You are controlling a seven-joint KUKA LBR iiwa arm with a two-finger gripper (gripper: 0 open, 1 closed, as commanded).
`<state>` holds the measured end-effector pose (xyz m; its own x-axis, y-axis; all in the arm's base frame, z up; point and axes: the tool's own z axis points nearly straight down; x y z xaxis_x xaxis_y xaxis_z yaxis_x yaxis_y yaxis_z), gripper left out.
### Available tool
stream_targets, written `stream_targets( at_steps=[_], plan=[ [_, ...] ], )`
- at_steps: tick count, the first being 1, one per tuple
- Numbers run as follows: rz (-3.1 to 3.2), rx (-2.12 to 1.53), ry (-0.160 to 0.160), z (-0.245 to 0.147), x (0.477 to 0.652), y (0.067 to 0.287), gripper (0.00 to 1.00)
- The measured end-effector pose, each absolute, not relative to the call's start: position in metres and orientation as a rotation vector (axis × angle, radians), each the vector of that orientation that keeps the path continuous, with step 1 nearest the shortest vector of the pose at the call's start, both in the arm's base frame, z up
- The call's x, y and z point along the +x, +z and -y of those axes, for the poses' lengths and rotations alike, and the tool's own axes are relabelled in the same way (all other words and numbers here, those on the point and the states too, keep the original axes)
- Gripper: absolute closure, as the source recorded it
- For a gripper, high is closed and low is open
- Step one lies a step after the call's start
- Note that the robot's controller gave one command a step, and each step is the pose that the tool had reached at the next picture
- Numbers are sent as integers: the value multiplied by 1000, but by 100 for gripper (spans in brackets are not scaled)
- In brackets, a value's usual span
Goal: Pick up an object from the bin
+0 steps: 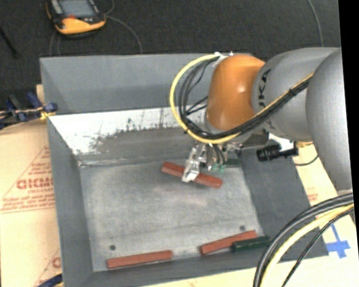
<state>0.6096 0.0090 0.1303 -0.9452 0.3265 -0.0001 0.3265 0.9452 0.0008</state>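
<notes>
Camera view: gripper down on a stick, open floor to the left

Gripper (193,171) sits over the middle of a red-brown stick (212,180) in the upper centre of the bin (69,198); clamped or apart, I cannot tell. Left floor lies open. Along the lower wall: two lower sticks (139,259) (227,243), one dark green stick (250,245)

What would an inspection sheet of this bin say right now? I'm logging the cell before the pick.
Surface: grey metal bin, floor scuffed.
Job's things: middle red-brown stick, under the gripper.
Clutter: left red-brown stick, right red-brown stick and dark green stick along the near wall.
Grippers: gripper low over the middle stick.
Cables: yellow and black cables looped round the orange wrist cover.
Surroundings: orange handheld device beyond the bin.
</notes>
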Motion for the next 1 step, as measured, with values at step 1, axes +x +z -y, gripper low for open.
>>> stream_targets(
  at_steps=[1],
  plan=[
    [-3098, 519, 1, -9, 610, 143, 100]
  ],
)
